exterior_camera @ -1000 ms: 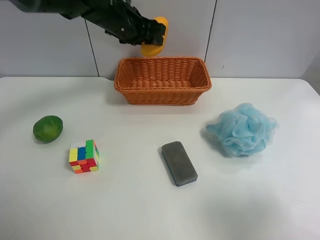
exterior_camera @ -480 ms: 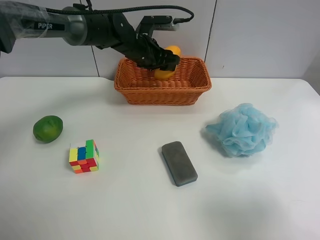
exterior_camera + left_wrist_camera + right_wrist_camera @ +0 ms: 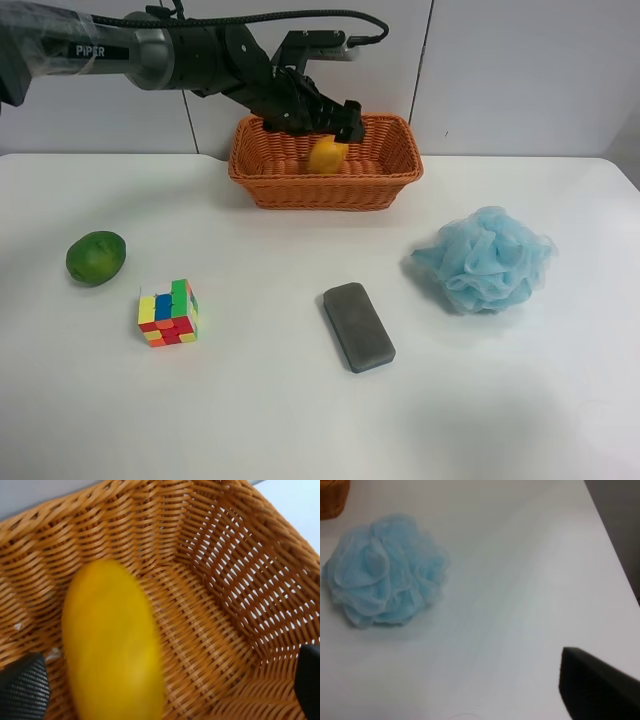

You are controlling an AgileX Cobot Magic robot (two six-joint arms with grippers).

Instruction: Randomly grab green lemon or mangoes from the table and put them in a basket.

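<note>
The arm at the exterior high view's left reaches over the orange-brown wicker basket (image 3: 325,187) at the back of the white table (image 3: 250,410). Its gripper (image 3: 331,123), the left one, is open just above the yellow-orange mango (image 3: 326,156), which lies inside the basket. In the left wrist view the mango (image 3: 112,640) rests on the basket's woven floor (image 3: 215,585), with the gripper (image 3: 165,687) fingers spread wide to either side and not touching it. The green lemon (image 3: 96,257) sits on the table at the left. The right wrist view shows the light blue bath puff, a corner of the basket and a dark part of the right gripper (image 3: 600,687).
A colourful puzzle cube (image 3: 168,312) stands near the green lemon. A grey rectangular block (image 3: 358,326) lies mid-table. A light blue mesh bath puff (image 3: 487,258) sits at the right and also shows in the right wrist view (image 3: 385,570).
The arm came down from above the basket with the mango. The jaws have opened and the mango has dropped out of them onto the basket's floor.
</note>
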